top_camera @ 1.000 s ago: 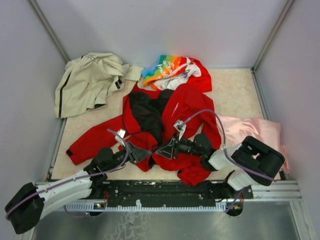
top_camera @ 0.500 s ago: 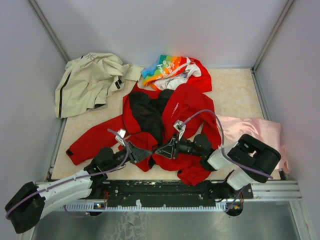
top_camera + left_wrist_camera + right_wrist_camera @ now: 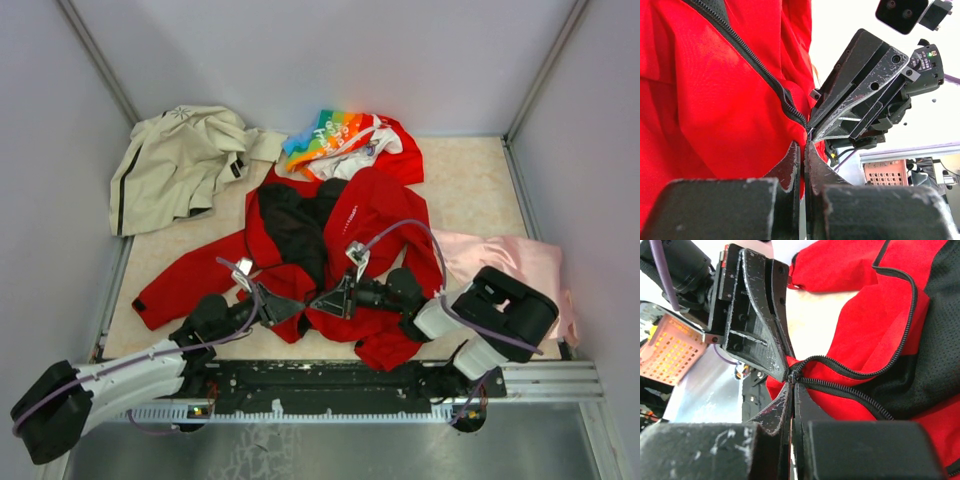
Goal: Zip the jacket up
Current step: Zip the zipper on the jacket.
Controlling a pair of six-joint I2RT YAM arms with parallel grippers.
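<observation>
Bright red long-sleeved jacket (image 3: 385,205) lies unzipped on the beige table (image 3: 460,180). The left gripper (image 3: 803,147) pinches its hem beside the black zipper (image 3: 755,65). The right gripper (image 3: 791,385) is clamped on the zipper's bottom ends, probably to mate them.

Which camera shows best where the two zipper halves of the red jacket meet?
The right wrist view: both zipper rows converge at the right gripper. The left wrist view shows one row; the top view is too far to resolve it.
</observation>
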